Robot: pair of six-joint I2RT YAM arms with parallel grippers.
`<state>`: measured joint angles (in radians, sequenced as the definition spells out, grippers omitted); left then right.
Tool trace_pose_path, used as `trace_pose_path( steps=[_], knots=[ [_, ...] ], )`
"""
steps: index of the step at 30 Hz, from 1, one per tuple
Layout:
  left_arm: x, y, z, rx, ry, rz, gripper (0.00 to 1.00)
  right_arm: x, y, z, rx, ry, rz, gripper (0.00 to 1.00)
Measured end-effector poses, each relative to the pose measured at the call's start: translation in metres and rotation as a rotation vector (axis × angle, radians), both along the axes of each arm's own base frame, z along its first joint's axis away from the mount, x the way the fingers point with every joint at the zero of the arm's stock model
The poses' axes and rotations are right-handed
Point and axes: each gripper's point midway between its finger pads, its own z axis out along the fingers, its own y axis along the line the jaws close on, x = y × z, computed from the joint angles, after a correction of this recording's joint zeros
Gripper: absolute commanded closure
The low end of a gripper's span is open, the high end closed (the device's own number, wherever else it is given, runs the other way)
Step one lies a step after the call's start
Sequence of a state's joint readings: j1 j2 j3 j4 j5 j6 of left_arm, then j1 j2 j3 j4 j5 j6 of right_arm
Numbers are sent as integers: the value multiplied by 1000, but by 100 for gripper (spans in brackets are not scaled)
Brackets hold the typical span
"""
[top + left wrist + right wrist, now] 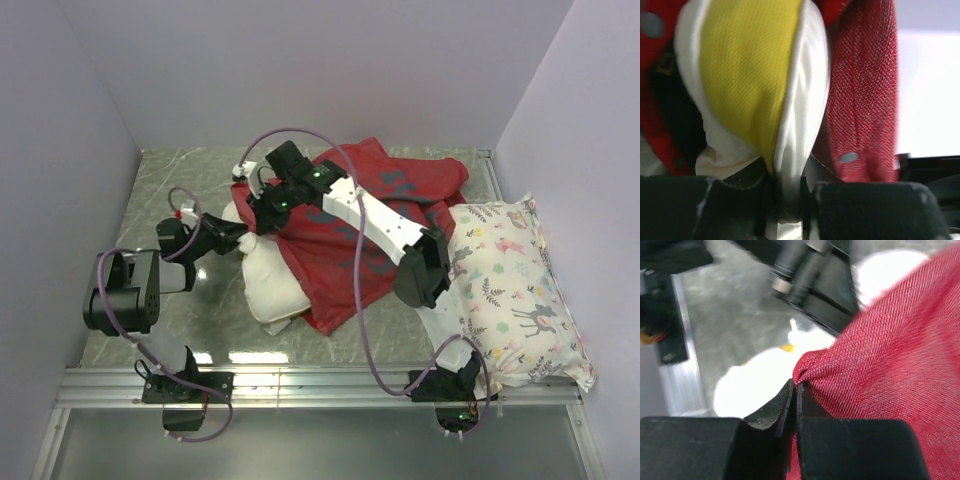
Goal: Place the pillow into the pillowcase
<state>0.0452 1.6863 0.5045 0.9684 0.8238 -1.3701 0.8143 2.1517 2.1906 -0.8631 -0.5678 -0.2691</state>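
Note:
The red pillowcase (350, 230) lies across the middle of the table. The white pillow (272, 285) sticks out from under its left edge. My left gripper (243, 240) is shut on the pillow's white and yellow edge (790, 150), with red cloth (865, 100) beside it. My right gripper (262, 193) is shut on a pinched fold of the pillowcase (802, 375) at its left rim, above the white pillow (755, 380).
A white floral animal-print pillow (515, 290) lies along the right wall. A metal rail (320, 385) runs along the near edge with both arm bases. The left arm's body (125, 290) sits at the left, and grey walls close three sides.

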Motion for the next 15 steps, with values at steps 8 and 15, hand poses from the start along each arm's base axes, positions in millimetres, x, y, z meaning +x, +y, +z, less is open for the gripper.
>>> trace_pose_path(
  steps=[8, 15],
  knots=[
    [10, 62, 15, 123, -45, 237, 47, -22, 61, -12, 56, -51, 70, 43],
    [-7, 75, -8, 237, 23, 190, 34, -27, 26, -11, -1, -50, -82, 8]
  ],
)
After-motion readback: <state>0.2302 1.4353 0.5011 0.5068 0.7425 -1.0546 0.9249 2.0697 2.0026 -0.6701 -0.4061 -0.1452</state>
